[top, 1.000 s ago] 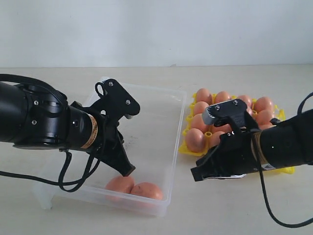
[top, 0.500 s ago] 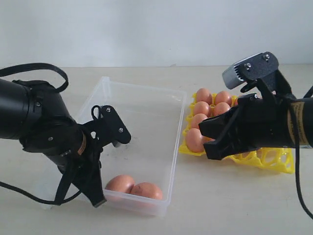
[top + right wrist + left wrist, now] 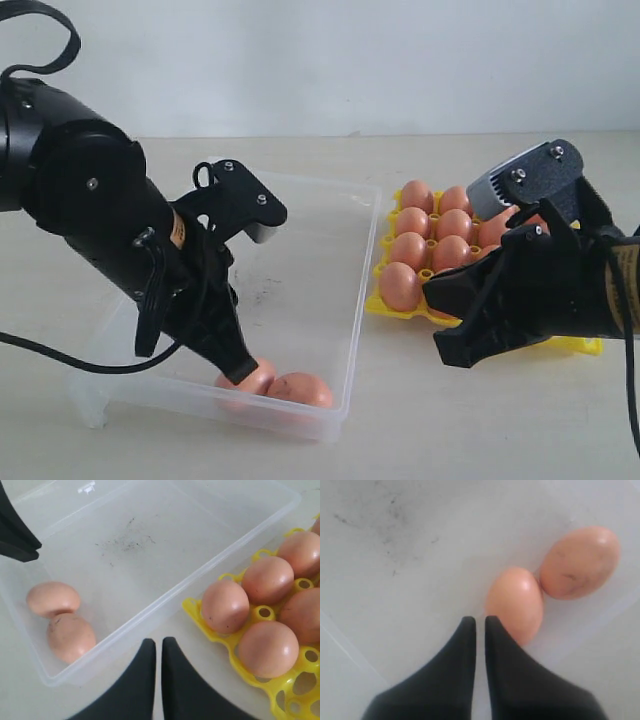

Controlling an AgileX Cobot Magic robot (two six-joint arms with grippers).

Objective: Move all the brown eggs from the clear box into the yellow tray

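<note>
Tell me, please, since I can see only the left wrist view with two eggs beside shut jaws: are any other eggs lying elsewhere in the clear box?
Observer: No. The right wrist view shows most of the clear box, and those two brown eggs are the only ones in it.
Operator: Thank you. Where is the yellow tray?
Observer: The yellow tray sits beside the box on the right arm's side. Many cups hold eggs, and some bare lattice shows.
Operator: Is the other arm in my way?
Observer: Probably not. The right gripper hovers outside the box, by the tray's near corner, jaws shut and empty.
</note>
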